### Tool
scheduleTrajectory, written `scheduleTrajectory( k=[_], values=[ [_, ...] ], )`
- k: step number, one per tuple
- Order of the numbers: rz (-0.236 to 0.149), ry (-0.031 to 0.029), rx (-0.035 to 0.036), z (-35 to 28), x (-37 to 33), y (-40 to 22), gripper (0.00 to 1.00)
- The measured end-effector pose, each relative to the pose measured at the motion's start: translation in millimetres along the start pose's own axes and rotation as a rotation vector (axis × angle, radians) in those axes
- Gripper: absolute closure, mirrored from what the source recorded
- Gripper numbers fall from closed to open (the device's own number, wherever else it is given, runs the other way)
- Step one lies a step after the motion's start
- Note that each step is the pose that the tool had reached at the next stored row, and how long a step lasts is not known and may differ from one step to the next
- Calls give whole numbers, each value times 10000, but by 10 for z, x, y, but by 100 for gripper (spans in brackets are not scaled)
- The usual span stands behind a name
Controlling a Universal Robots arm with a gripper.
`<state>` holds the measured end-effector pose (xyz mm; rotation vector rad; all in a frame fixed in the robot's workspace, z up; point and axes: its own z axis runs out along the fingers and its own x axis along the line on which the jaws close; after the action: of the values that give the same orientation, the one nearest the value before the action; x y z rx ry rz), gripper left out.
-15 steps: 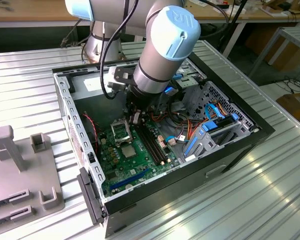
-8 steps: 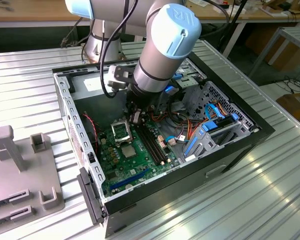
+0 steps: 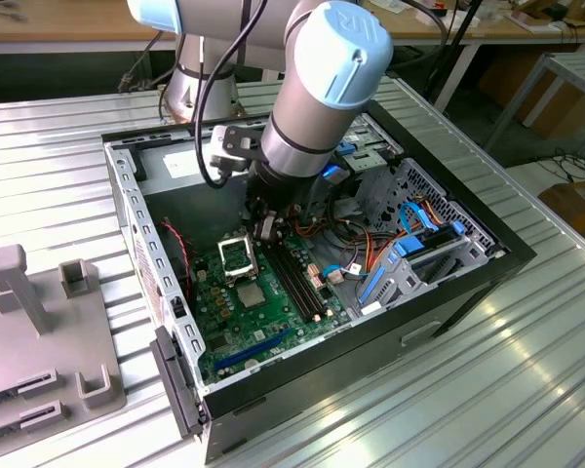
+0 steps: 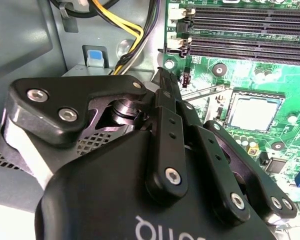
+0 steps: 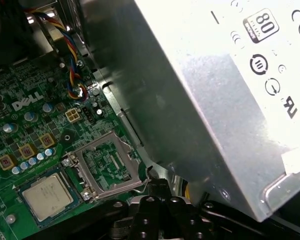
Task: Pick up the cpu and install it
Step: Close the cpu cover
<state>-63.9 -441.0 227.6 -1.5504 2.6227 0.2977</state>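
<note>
1. Nearest, on the exterior view's left, a grey fixture (image 3: 39, 331) with upright pegs lies on the ribbed metal table (image 3: 526, 390).
2. Beside it an open black case (image 3: 370, 375) stands on the table. It holds a green board (image 3: 234, 327) flat on its floor.
3. The cpu (image 3: 252, 295) lies flat on the near half of the board, silver top up. In both wrist views it sits inside its socket, with a thin green rim around the plate.
4. Just beyond the cpu, touching the socket's far edge, the square metal frame (image 3: 236, 255) is flipped open, and the board shows through its window.
5. To the exterior view's right of the cpu run long black memory slots (image 3: 300, 285).
6. Further to that side, a metal drive cage (image 3: 419, 253) with blue latches fills that end of the case, with coloured wires (image 3: 366, 253) bunched beside it.
7. The gripper (image 3: 266, 230) hangs inside the case just above the far end of the frame, apart from the cpu. It is pressed together.
8. Farthest in, a silver power supply (image 5: 215, 100) sits against the case's far wall, and the arm (image 3: 322, 88) comes down from that side.
</note>
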Motion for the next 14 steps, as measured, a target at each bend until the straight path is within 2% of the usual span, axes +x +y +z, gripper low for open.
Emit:
scheduleTrajectory(
  k=[10, 14],
  values=[
    [1, 24, 14, -33, -5, 5, 89],
    [2, 50, 29, -37, -1, 5, 89]
  ],
)
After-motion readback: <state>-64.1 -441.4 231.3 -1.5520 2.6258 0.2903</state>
